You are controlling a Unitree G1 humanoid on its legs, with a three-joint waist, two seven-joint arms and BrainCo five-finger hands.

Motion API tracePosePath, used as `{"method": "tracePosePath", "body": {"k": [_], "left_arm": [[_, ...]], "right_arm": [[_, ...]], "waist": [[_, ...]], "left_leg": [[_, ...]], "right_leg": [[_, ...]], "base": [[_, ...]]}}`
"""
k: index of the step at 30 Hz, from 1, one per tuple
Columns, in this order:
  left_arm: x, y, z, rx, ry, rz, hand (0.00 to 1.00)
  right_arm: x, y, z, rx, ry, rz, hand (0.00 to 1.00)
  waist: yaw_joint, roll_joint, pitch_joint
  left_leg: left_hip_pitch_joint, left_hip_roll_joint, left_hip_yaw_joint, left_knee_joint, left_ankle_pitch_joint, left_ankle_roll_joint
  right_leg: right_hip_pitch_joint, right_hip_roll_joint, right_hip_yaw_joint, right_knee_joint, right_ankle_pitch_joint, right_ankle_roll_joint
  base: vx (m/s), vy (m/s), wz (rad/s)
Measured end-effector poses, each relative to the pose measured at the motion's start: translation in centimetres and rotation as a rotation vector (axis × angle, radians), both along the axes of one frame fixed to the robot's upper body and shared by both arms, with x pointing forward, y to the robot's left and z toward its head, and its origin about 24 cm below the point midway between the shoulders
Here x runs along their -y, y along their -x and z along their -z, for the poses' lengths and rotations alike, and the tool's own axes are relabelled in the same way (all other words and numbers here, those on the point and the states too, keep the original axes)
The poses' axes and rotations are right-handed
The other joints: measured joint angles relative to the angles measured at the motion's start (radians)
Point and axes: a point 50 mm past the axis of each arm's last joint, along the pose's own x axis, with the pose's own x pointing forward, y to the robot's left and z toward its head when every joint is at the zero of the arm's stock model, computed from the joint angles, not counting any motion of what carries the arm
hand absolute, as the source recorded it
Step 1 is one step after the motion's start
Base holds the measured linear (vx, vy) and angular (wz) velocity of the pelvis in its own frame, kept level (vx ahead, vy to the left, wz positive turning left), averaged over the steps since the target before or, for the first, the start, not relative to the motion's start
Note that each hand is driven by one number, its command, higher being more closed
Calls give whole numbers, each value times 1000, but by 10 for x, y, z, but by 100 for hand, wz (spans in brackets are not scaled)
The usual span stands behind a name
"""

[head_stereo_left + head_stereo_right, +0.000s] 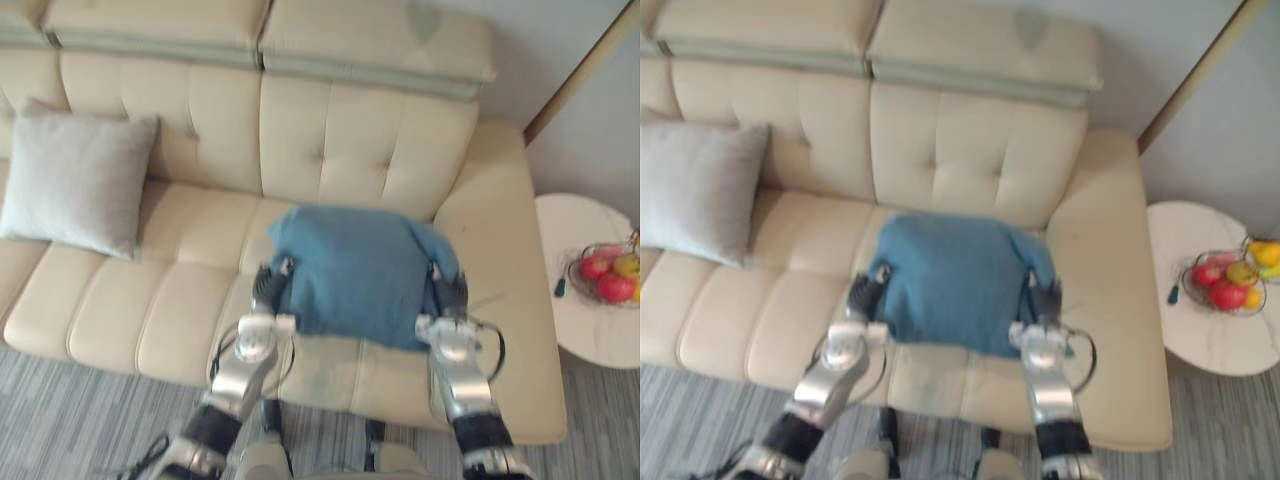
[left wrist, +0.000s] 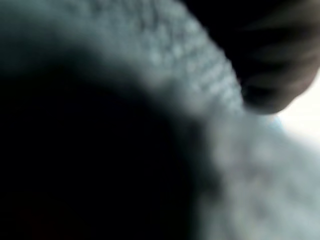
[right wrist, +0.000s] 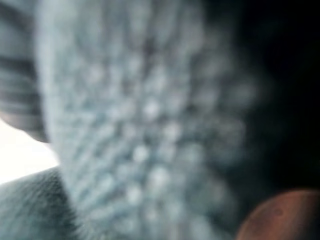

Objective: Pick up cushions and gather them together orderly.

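A cream, button-tufted leather sofa (image 1: 180, 330) stands on grey striped carpet (image 1: 60, 420). At its left end a pale grey square fabric cushion (image 1: 78, 182) leans tilted against the backrest, its lower edge on the seat. Well apart from it, right of the middle, a blue knitted cushion (image 1: 360, 275) sits over the seat's near half. Just right of the sofa, a small round white side table carries a wire bowl (image 1: 573, 268) of red and yellow fruit (image 1: 612, 285), with a small dark object (image 1: 560, 287) beside it.
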Motion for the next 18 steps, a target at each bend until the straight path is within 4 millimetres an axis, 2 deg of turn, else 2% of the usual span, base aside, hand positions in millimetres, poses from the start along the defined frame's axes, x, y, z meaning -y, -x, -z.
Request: {"method": "tracePosePath", "body": {"k": [2,5,6,7,8,9,10,13,17,18], "left_arm": [[0,-9,-33,113,9,-20,100],[-3,-23,-96,307,4,-47,100],[-4,-26,-110,338,-3,-55,100],[-6,-29,-133,393,-11,-72,0],[-6,-29,-140,410,-7,-80,0],[-7,-30,-156,445,8,-96,0],[-8,-32,-168,464,20,-118,0],[-9,-43,-183,442,11,-153,0],[-8,-56,-181,354,22,-176,0],[-6,-61,-173,303,27,-168,0]], "right_arm": [[-5,-9,-30,92,1,10,100],[-10,-20,-97,295,37,51,100],[-13,-22,-111,334,43,58,100],[-15,-23,-135,398,64,79,100],[-15,-23,-142,420,71,86,100],[-17,-24,-159,462,86,108,0],[-19,-24,-172,495,99,128,0],[-20,-26,-187,512,101,157,0],[-21,-39,-177,411,92,159,0],[-22,-45,-168,361,70,143,0]], "waist": [[4,1,1],[8,13,11],[8,17,15],[7,19,34],[8,21,43],[10,24,56],[10,27,68],[10,34,77],[9,40,124],[8,46,131]], "left_leg": [[-52,3,-5,18,1,1],[-131,4,-13,17,20,5],[-149,4,-16,17,24,4],[-168,3,-16,13,34,4],[-173,2,-17,11,38,4],[-187,1,-18,-7,52,6],[-199,0,-19,-35,72,4],[-252,0,-24,-69,102,1],[-257,3,-18,-76,111,1],[-260,7,-17,-76,111,1]], "right_leg": [[-47,1,-2,11,1,0],[-130,2,-5,27,6,-2],[-148,1,-7,27,10,0],[-168,1,-6,26,15,-1],[-173,0,-6,25,16,-2],[-194,0,-7,24,19,-2],[-219,1,-9,25,21,-2],[-281,2,-19,26,25,-6],[-289,-2,-23,32,25,-6],[-299,-2,-29,45,24,-6]], "base": [[-75,8,4],[-43,7,5],[-24,12,4],[0,0,0],[0,0,0],[-1,9,4],[-1,9,5],[13,8,6],[36,10,3],[0,0,0]]}}
